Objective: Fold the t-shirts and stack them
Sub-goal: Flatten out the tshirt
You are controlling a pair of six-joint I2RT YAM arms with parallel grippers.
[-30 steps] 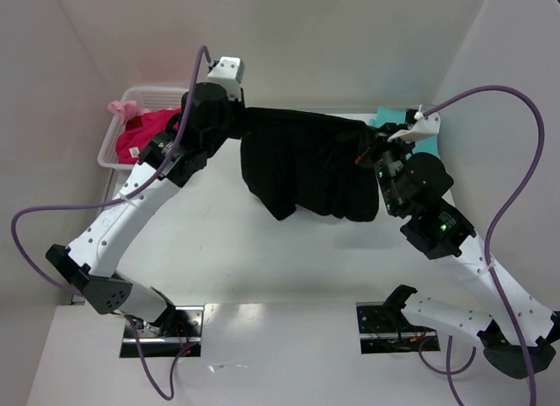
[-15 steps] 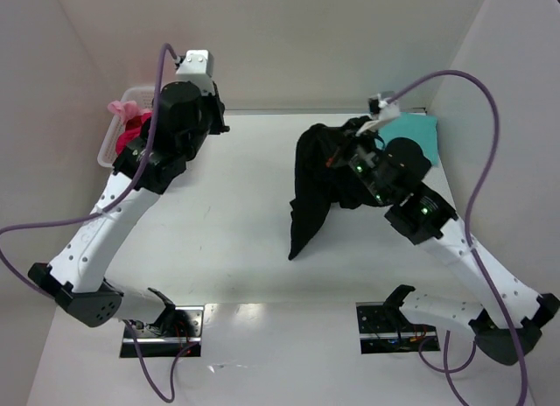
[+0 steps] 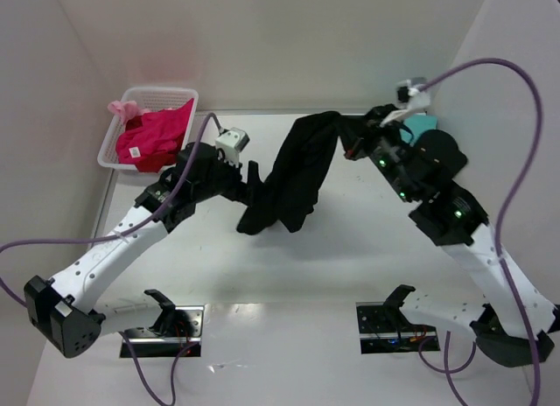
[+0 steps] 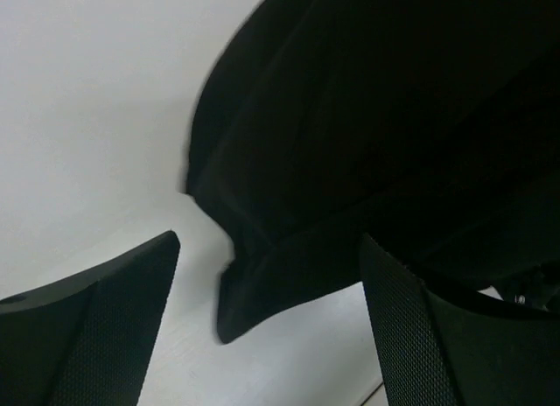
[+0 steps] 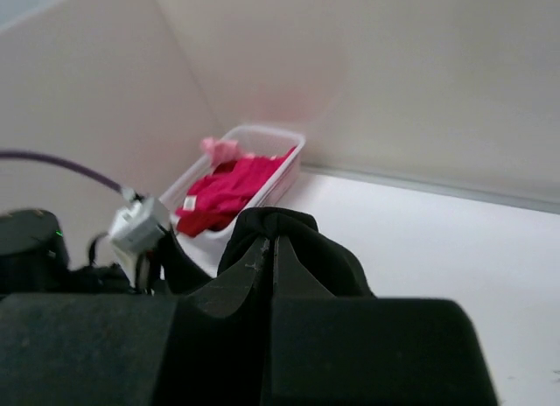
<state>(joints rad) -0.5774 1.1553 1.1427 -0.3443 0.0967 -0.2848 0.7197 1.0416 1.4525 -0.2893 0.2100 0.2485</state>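
The black t-shirt (image 3: 293,174) hangs in a long bunch from my right gripper (image 3: 353,142), which is shut on its top edge (image 5: 273,224). Its lower end reaches the table near my left gripper (image 3: 249,189). The left gripper (image 4: 267,323) is open, with a hanging corner of the black t-shirt (image 4: 385,126) just in front of its fingers (image 4: 105,323) and not pinched. A magenta-pink t-shirt (image 3: 156,135) with a white tag lies in the basket, also in the right wrist view (image 5: 229,187). A teal t-shirt (image 3: 423,123) peeks out behind the right arm.
The white lattice basket (image 3: 162,92) stands at the back left corner against the wall. Purple cables loop off both arms. Walls close in the table at the back and on both sides.
The left gripper let go of the black t-shirt, opened and swung down from the back left to the shirt's lower end. The shirt now hangs from the right gripper alone.
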